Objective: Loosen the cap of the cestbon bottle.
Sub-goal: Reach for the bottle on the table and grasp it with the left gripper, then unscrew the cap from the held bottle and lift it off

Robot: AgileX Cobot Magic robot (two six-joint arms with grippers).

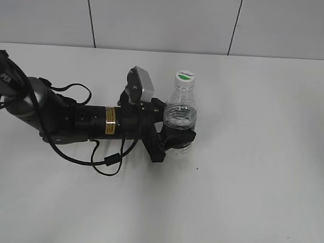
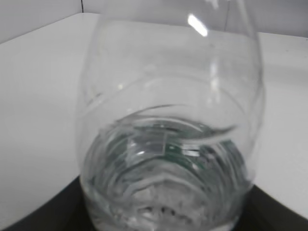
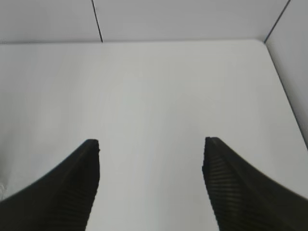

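Note:
The cestbon bottle (image 1: 181,103) stands upright on the white table, clear, with water in it. Its white cap (image 1: 185,76) with a green mark sits on top, and nothing touches it. My left gripper (image 1: 176,135) reaches in from the left and is shut on the bottle's lower body, hiding part of it. In the left wrist view the bottle (image 2: 168,120) fills the frame, with a little green showing through the water; the cap is out of that view. My right gripper (image 3: 151,149) is open and empty over bare table. It does not show in the exterior view.
The white table (image 1: 257,177) runs back to a pale panelled wall (image 1: 157,16). The left arm and its looping black cable (image 1: 107,162) lie across the left of the table. In the right wrist view a wall (image 3: 293,62) rises on the right.

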